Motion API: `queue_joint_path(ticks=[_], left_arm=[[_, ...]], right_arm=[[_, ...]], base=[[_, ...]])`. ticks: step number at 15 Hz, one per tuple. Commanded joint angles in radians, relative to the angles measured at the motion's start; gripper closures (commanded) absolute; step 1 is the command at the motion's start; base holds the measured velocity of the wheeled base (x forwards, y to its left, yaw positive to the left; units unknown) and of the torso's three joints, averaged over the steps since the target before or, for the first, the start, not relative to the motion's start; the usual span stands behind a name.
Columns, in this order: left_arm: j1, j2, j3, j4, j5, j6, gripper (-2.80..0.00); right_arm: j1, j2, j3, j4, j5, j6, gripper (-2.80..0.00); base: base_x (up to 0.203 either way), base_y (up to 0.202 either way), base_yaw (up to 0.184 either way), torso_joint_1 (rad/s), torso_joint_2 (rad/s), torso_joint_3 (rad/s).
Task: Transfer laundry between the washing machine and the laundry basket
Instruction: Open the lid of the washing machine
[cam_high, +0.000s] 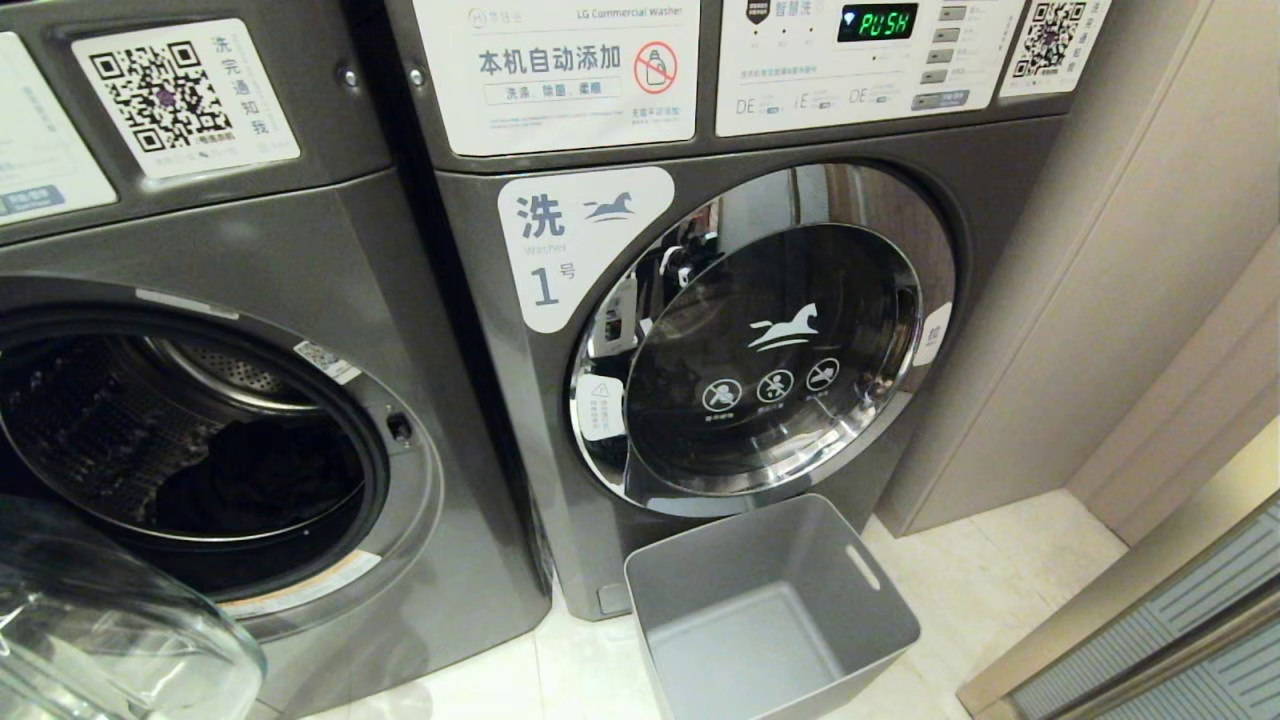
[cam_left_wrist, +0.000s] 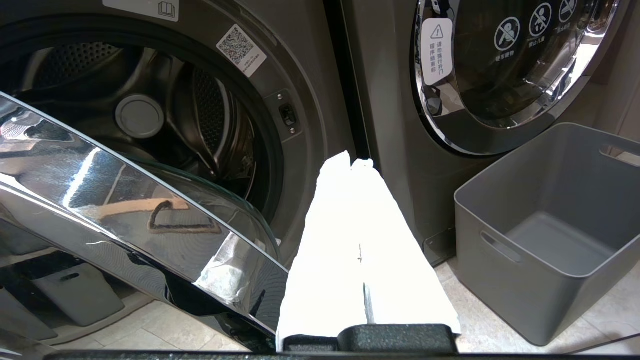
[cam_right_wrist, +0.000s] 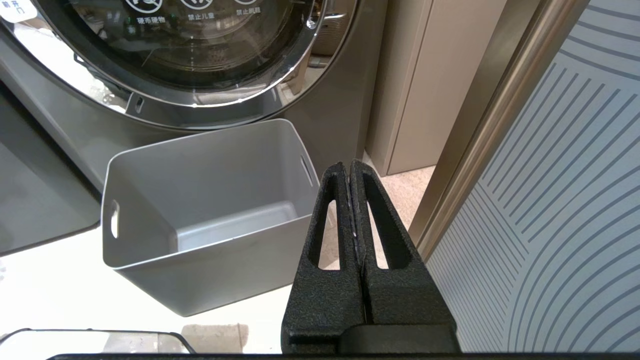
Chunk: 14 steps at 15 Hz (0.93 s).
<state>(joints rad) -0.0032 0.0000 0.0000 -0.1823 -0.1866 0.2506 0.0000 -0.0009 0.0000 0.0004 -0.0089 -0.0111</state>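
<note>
Left gripper (cam_left_wrist: 356, 162): fingers pressed together, nothing between them; looks white in its wrist view. Hangs in front of the strip between the two washers, low near the floor. Not seen from the head camera.
Right gripper (cam_right_wrist: 349, 165): black fingers (cam_right_wrist: 330, 225) pressed flat against each other, holding nothing. Sits just beside the basket's near corner, above the floor, with a striped panel (cam_right_wrist: 560, 200) on its other side. Not seen from the head camera.
Left washer (cam_high: 330, 250): door open; round drum mouth exposed, perforated steel drum (cam_high: 90, 420) visible inside.
Laundry (cam_high: 255, 475): dark heap lying at the bottom of the left washer's drum. Hard to tell how many pieces.
Open door (cam_left_wrist: 125, 200): swung out toward the robot, chrome rim and glass bowl reflecting the floor; its edge also fills the lower left corner of the head view.
Right washer (cam_high: 500, 330): door (cam_high: 770, 340) closed, dark glass with a white horse mark and three round warning icons. Label on the front reads "1". Green display (cam_high: 877, 22) reads "PUSH".
Basket (cam_high: 690, 590): grey plastic, upright on the floor just in front of the right washer, below its door. Slot handles in its side walls. Bare bottom, no cloth inside.
Floor (cam_high: 1000, 580): pale tile.
Wall (cam_high: 1120, 250): beige panels to the right of the right washer.
</note>
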Motion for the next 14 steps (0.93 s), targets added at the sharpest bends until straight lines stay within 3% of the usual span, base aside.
queue_joint_path(ticks=[1,14], left_arm=[[0.0,-0.002,0.0,-0.002,-0.001,0.001,0.0],[0.0,-0.002,0.0,-0.002,-0.001,-0.019,0.0]], right_arm=[[0.0,0.001,0.0,0.0,0.001,-0.001,0.0],[0.0,0.001,0.0,0.001,0.001,-0.001,0.0]], base=[[0.0,0.0,0.0,0.0,0.0,0.0],[0.0,0.0,0.0,0.0,0.0,0.0]])
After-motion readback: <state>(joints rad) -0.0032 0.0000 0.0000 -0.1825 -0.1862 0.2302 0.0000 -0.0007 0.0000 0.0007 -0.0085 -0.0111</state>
